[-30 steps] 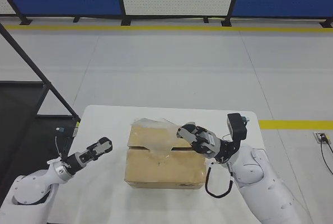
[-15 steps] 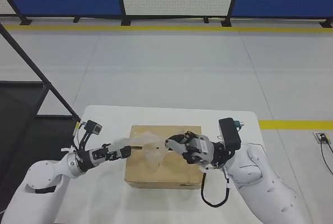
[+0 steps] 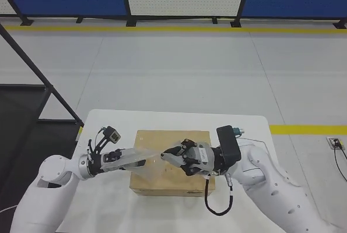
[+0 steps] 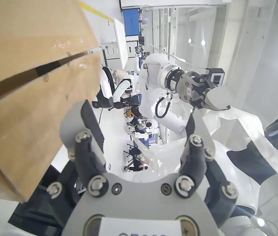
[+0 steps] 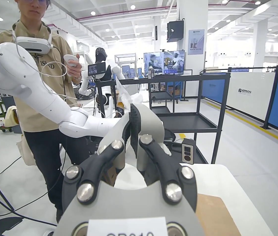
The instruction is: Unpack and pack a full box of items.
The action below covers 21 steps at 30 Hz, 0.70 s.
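Over the cardboard box (image 3: 167, 182) on the bench (image 3: 106, 125), the right gripper (image 5: 131, 114) has its fingers clenched on a clear plastic bag (image 3: 150, 158). The left gripper (image 4: 139, 114) has its fingers spread apart at the bag's other end.

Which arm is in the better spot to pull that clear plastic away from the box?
Probably the right. The right gripper is shut on the clear plastic above the cardboard box, so it could simply pull. The left gripper is open by the sheet's other end, gripping nothing.

A robotics lab hall: blue partitions (image 3: 68, 7) at 12 o'clock, yellow floor line (image 3: 313, 129) at 3 o'clock, another robot (image 5: 101, 55), cart (image 5: 185, 124), screen (image 5: 164, 61).
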{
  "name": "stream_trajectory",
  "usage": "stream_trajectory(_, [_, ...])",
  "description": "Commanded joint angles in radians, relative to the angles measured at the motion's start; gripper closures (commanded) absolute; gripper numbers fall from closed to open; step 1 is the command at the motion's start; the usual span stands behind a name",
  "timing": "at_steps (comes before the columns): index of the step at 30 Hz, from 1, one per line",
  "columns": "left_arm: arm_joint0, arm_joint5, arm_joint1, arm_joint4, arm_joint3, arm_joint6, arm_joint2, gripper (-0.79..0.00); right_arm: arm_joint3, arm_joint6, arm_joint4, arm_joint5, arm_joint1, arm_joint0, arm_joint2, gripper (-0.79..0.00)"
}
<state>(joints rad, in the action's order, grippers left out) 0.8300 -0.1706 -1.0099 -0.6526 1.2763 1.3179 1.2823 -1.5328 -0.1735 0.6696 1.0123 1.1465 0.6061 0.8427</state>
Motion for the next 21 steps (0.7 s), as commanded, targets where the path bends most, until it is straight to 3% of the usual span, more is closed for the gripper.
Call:
stream_trajectory(1, [-0.001, 0.010, 0.001, -0.015, -0.004, 0.019, 0.002, 0.000, 0.005, -0.030, 0.017, 0.000, -0.010, -0.010, -0.015, 0.000])
stream_trajectory(5, [-0.004, 0.028, 0.003, -0.051, -0.015, 0.076, 0.008, 0.000, 0.024, -0.064, 0.051, 0.000, -0.028, -0.024, -0.035, 0.000])
stream_trajectory(16, [0.002, 0.047, 0.013, -0.015, -0.026, 0.093, 0.021, -0.025, 0.027, -0.122, 0.121, 0.000, -0.059, -0.024, -0.030, 0.000])
stream_trajectory(18, [0.005, 0.050, 0.014, -0.019, -0.025, 0.093, 0.025, -0.160, 0.021, -0.138, 0.141, 0.000, -0.062, -0.017, -0.018, 0.000])
stream_trajectory(21, [0.008, 0.057, 0.016, -0.029, -0.026, 0.098, 0.031, -0.640, 0.008, -0.167, 0.177, 0.000, -0.064, -0.002, 0.004, 0.000])
